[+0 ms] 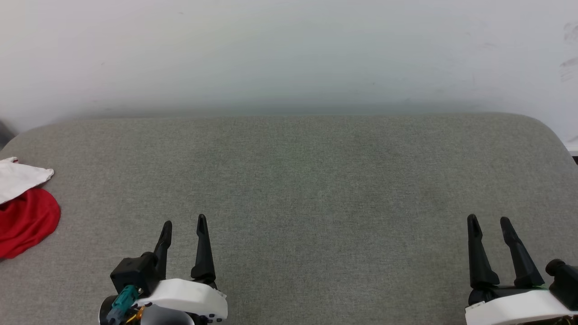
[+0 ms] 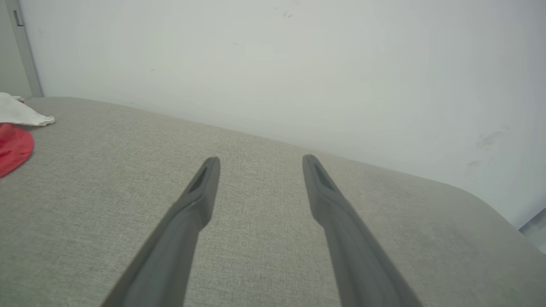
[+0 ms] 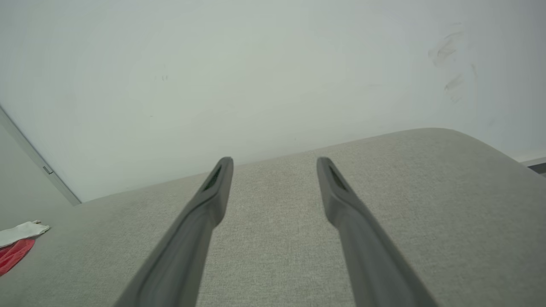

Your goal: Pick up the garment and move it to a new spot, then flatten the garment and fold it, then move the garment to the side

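Noting the shirt [image 1: 27, 221] crumpled at the far left edge of the cushion [image 1: 289, 180], we see the left gripper [image 1: 184, 221] and right gripper [image 1: 488, 219] spread wide and empty, presumably readied to fetch it.

Bare indoor rm, prob. test lab. Grey cloth-covered surface [image 1: 289, 180] w/ rounded corners sits against a plain, scuffed white wall [image 1: 289, 54].

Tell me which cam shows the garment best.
Head view: the garment lies at the left edge of the grey surface, cut off by the frame, red and white cloth both clear. Left wrist view catches a smaller corner of it; right wrist view, a tiny distant patch.
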### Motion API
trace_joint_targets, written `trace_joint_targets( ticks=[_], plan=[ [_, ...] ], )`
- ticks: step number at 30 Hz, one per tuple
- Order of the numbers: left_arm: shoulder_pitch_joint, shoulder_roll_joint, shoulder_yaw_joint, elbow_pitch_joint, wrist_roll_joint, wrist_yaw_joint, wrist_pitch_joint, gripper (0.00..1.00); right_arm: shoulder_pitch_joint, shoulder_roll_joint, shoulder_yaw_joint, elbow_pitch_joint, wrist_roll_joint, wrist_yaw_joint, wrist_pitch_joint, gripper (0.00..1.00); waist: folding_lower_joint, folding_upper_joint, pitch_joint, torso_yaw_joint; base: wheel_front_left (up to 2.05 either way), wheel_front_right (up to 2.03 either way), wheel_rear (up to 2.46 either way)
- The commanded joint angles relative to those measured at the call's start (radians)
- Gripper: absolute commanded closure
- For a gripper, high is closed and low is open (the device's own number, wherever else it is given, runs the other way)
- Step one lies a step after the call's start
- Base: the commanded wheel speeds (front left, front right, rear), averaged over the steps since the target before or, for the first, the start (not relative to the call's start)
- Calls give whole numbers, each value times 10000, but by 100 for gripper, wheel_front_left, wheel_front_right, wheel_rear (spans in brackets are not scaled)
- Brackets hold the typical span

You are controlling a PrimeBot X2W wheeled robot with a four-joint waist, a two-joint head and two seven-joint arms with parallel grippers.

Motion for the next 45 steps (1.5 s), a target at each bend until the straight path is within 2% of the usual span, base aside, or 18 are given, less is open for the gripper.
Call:
trace_joint_targets(
  ticks=[1, 32, 45],
  plan=[
    [54, 60, -39, -106, 265, -28, -95, 0, 103, -24, 51, -149, -224, -3, -104, 0, 0, -1, -2, 7, 0, 0, 0],
    [354, -161, -70, 151, 2163, -303, -711, 0, 530, -23, 307, -815, -2302, -3, -722, 0, -1, -1, -97, 43, 0, 0, 0],
    [492, -171, -163, 104, 2143, -298, -879, 0, 697, -21, 414, -945, -2627, -3, -884, 0, -1, -1, -141, 72, 0, 0, 0]
  ],
)
